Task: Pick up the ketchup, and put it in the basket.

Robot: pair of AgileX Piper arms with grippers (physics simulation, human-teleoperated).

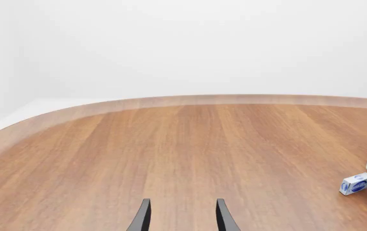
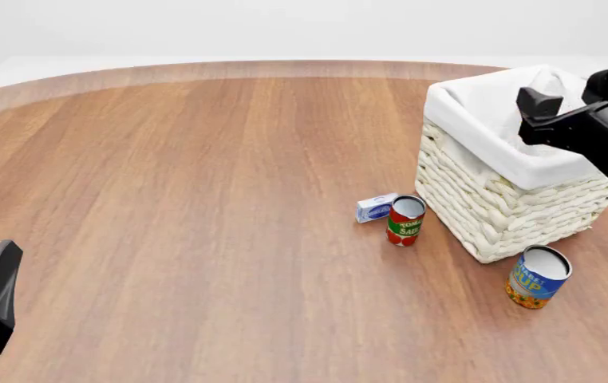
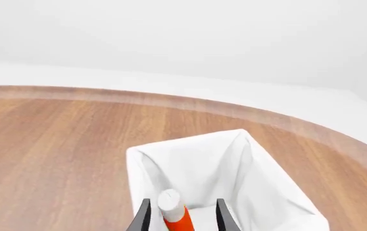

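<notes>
Red-orange plastic ketchup bottle with white cap (image 3: 172, 211) sits between the right gripper's (image 3: 182, 217) fingers, not gripped, inside the white-lined cream wicker basket (image 3: 248, 168). Risk: withdrawing off-centre, the fingers clip the bottle and topple it. Left gripper (image 1: 182, 216) idles, parted, holding nothing.

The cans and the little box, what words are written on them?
red-green can: top line looks like "TOMA", cut off by the curve; the line below looks like "SAU".
blue-yellow can: lettering too blurred to read.
small blue-white box: print too small to read.
ketchup: no label is showing.
</notes>
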